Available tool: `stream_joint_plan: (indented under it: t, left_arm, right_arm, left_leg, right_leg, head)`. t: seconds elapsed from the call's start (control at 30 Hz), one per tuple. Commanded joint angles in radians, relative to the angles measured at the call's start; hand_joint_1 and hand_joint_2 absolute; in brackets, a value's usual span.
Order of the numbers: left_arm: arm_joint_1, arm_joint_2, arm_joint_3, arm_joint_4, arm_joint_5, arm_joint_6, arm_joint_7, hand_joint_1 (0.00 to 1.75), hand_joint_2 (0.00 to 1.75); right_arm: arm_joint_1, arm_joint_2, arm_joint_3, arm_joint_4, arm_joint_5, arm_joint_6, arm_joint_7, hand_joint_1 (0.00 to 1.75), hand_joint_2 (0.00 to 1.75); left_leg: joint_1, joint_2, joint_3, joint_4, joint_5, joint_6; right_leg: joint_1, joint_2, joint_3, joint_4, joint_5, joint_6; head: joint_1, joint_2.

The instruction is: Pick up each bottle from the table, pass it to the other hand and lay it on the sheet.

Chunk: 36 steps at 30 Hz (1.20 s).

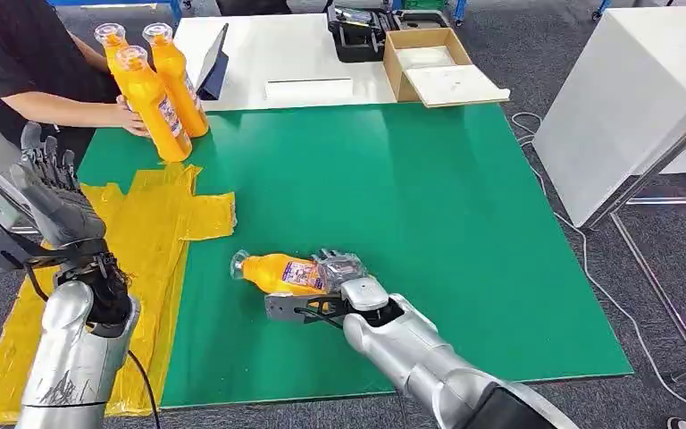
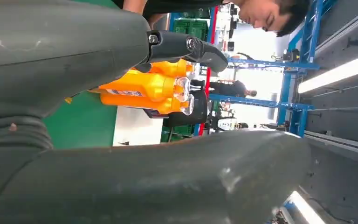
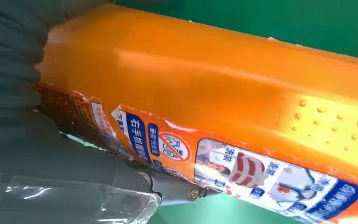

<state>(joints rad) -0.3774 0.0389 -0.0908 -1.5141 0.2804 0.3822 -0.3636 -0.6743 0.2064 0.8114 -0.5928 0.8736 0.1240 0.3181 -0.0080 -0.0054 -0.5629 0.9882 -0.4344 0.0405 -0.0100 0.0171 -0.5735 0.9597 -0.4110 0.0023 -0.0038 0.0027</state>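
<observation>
An orange bottle (image 1: pixel 277 273) with a clear cap lies on its side on the green table (image 1: pixel 429 197), cap pointing left. My right hand (image 1: pixel 341 275) grips its base end; in the right wrist view the bottle (image 3: pixel 223 79) lies against the hand (image 3: pixel 14 102), its torn label facing the camera. My left hand (image 1: pixel 52 189) is raised over the table's left edge, fingers apart and holding nothing. The yellow sheet (image 1: pixel 156 228) covers the table's left side, just left of the lying bottle. Three more orange bottles (image 1: pixel 156 85) stand at the back left.
A person in black (image 1: pixel 18 63) at the back left holds the standing bottles (image 2: pixel 144 88) with both hands. Behind the green table a white table (image 1: pixel 295 54) carries a tablet, a cardboard box (image 1: pixel 429 58) and a dark case. Another white table (image 1: pixel 634 98) stands to the right.
</observation>
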Motion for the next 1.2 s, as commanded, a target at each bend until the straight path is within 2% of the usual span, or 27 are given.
stream_joint_plan:
  t: [0.03,0.2,0.4,0.6,0.67,0.8,0.83,0.97,1.07,1.2]
  left_arm:
    - [-0.037,0.012,0.003,0.083,0.019,-0.007,-0.015,0.00,0.00]
    - [-0.033,0.022,0.006,0.083,0.028,-0.006,-0.022,0.00,0.00]
    - [-0.012,0.037,0.003,0.087,0.041,-0.008,-0.021,0.00,0.00]
    - [0.044,0.040,-0.034,0.153,0.133,-0.090,0.049,0.00,0.00]
    - [0.046,0.039,-0.039,0.156,0.135,-0.092,0.042,0.00,0.00]
    - [0.063,0.030,-0.080,0.155,0.192,-0.165,0.087,0.00,0.00]
    - [0.059,0.025,-0.096,0.164,0.201,-0.178,0.093,0.00,1.75]
    - [0.017,-0.008,-0.193,0.216,0.220,-0.208,0.108,0.00,1.75]
    - [0.016,-0.006,-0.200,0.216,0.225,-0.203,0.107,0.00,1.75]
    - [0.001,-0.034,-0.246,0.188,0.245,-0.238,0.121,0.00,1.75]
  right_arm:
    - [0.010,-0.039,-0.021,0.066,0.010,0.013,-0.021,1.75,1.75]
    - [0.010,-0.046,-0.020,0.016,0.015,0.009,-0.027,1.75,1.75]
    - [0.065,-0.105,-0.036,-0.175,-0.013,0.035,-0.029,1.75,1.75]
    - [0.134,-0.223,-0.234,-0.561,-0.237,0.110,-0.025,1.75,1.75]
    - [0.137,-0.233,-0.244,-0.593,-0.243,0.133,-0.012,1.75,1.75]
    - [0.196,-0.234,-0.364,-0.777,-0.335,0.053,-0.079,1.75,1.75]
    - [0.199,-0.237,-0.375,-0.801,-0.355,0.048,-0.089,1.75,1.75]
    - [0.192,-0.202,-0.357,-0.797,-0.429,-0.001,-0.135,1.75,1.75]
    - [0.192,-0.200,-0.344,-0.789,-0.431,-0.016,-0.135,1.75,1.75]
    - [0.154,-0.172,-0.292,-0.705,-0.352,-0.089,-0.080,1.75,1.75]
  left_leg:
    - [0.000,-0.004,0.001,-0.002,0.002,-0.003]
    - [0.000,-0.003,0.002,-0.001,0.001,-0.003]
    - [0.000,-0.003,0.003,-0.001,0.000,-0.003]
    - [-0.001,-0.004,0.001,-0.001,0.000,-0.003]
    - [-0.001,-0.004,-0.001,0.000,0.000,-0.003]
    - [0.000,-0.003,-0.003,0.000,-0.001,-0.004]
    - [-0.001,-0.004,-0.004,0.001,-0.001,-0.003]
    - [0.000,-0.006,-0.005,0.002,-0.001,-0.004]
    - [0.000,-0.004,-0.005,0.001,0.000,-0.003]
    - [0.000,-0.002,-0.006,0.001,0.000,-0.002]
  right_leg:
    - [0.001,-0.006,0.003,-0.002,0.000,-0.001]
    - [0.000,-0.004,0.003,-0.001,0.000,-0.001]
    - [0.000,-0.004,0.004,-0.002,-0.001,-0.001]
    - [-0.001,-0.006,0.003,-0.001,-0.001,0.000]
    - [-0.001,-0.005,0.001,0.000,-0.001,0.000]
    - [0.000,-0.005,0.000,0.000,-0.002,0.000]
    - [-0.001,-0.006,-0.001,0.001,-0.002,0.000]
    - [-0.001,-0.008,-0.002,0.001,-0.002,0.000]
    - [-0.001,-0.005,-0.003,0.000,-0.001,0.000]
    - [-0.001,-0.003,-0.005,0.000,0.000,0.000]
  head:
    - [0.000,0.000]
    - [0.000,0.000]
    - [-0.001,0.000]
    - [0.000,0.000]
    - [0.000,0.000]
    - [0.000,0.000]
    - [0.000,0.000]
    - [0.000,0.000]
    - [0.000,0.000]
    - [0.000,0.000]
